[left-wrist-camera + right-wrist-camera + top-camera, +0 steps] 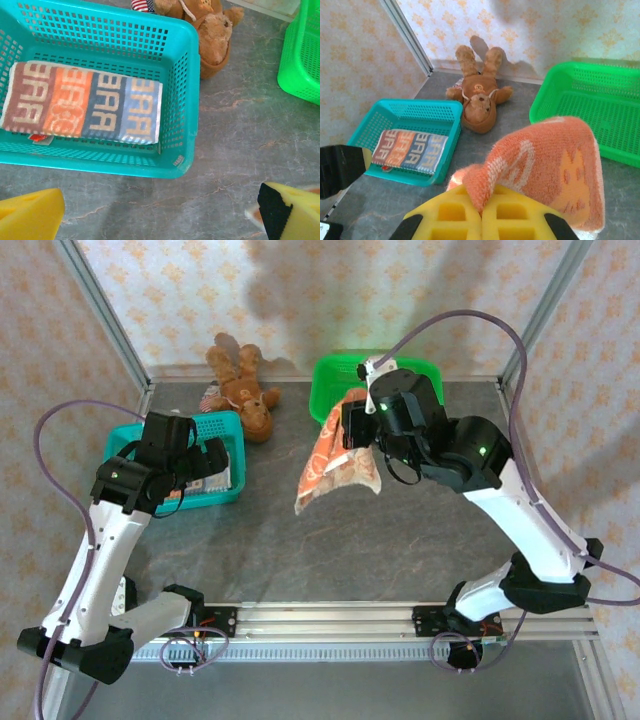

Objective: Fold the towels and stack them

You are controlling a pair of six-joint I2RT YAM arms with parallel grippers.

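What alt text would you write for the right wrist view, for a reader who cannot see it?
The right gripper, shut, holds an orange towel. Behind it lie a teal basket holding a folded striped towel, a bear and a green basket.

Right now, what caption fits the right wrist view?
Right end effector shut on an orange towel, green basket beyond.

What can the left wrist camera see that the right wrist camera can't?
Left wrist camera's extra: its own left claw, yellow fingers wide open above the grey table. Right wrist camera's extra: the right claw shut on the orange towel, plus the flowery wall. Both share: the teal basket with the folded striped towel inside, the teddy bear, and the green basket.
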